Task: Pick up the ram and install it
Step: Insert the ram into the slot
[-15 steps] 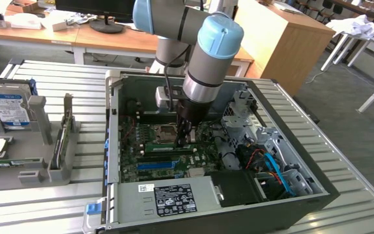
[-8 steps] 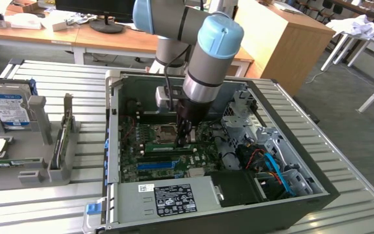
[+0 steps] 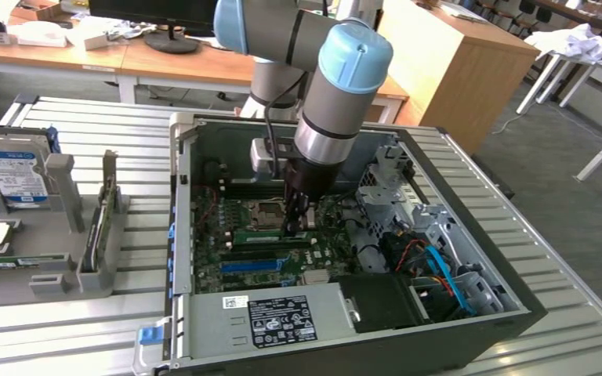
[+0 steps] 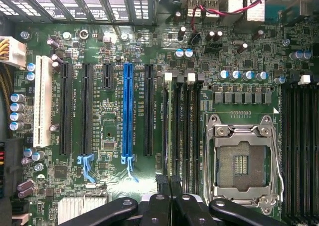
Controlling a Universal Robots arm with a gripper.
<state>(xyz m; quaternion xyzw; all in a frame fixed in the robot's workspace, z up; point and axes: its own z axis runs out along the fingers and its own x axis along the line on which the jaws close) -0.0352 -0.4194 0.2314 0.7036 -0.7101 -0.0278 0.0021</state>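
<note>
As my claw (image 4: 168, 181) was pressed together, the ram (image 3: 264, 236) stood in a motherboard slot right beneath its tips.

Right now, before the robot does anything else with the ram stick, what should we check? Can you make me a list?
1. Gripper shut on the ram: ok, the green stick looks pinched at the fingertips.
2. Ram runs along the black memory slots beside the processor socket: ok.
3. Ram is away from the blue slot: ok.
4. Ram pushed fully down into its slot: cannot tell.
5. White slot latches snapped shut: cannot tell.
6. Blue cables lie apart from the gripper: ok.
</note>
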